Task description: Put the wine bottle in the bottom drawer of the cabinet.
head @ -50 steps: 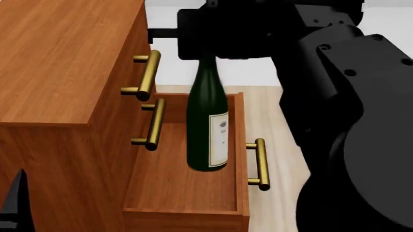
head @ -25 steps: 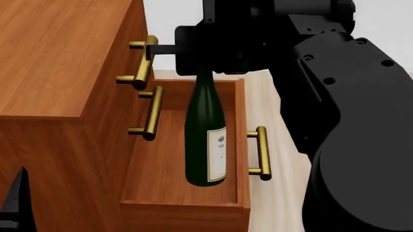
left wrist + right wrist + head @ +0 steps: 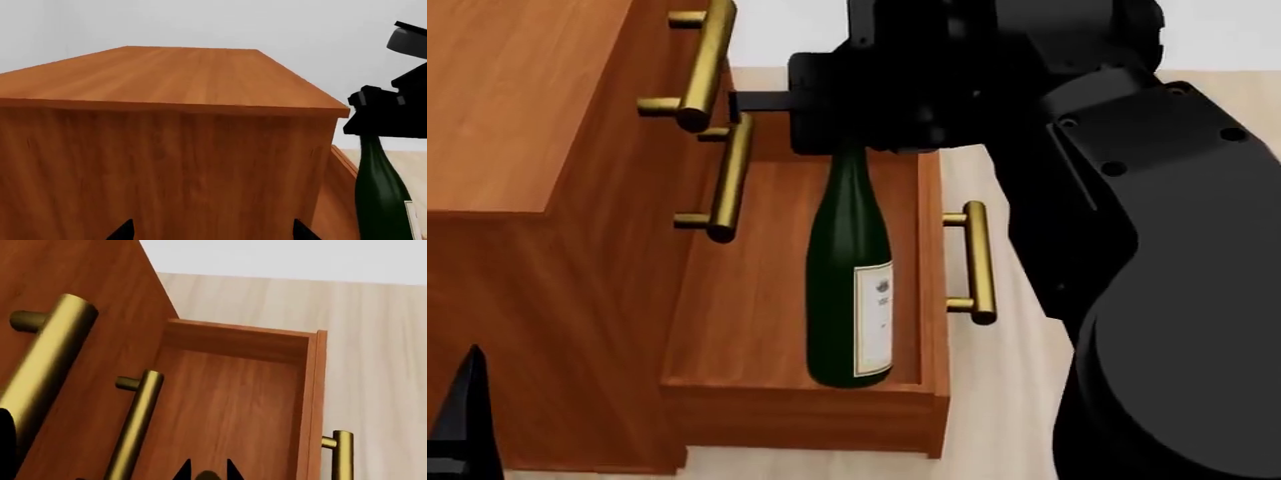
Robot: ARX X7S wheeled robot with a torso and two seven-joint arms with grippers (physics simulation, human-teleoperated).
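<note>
Left gripper [image 3: 457,420]: tips at 7 o'clock, idle, jaw gap can't tell.
Wine bottle [image 3: 850,290]: upright, centre, above open bottom drawer [image 3: 932,300], prob. for lowering.
Right gripper [image 3: 851,105]: 12 o'clock, clamped on neck.
Cabinet [image 3: 521,110]: 10 o'clock.

My right gripper [image 3: 851,140] hides the bottle [image 3: 849,290] cork and neck top, so I cannot see my grip. My left gripper [image 3: 457,425] is cut off at the head view's edge. The label print is too small to read.
</note>
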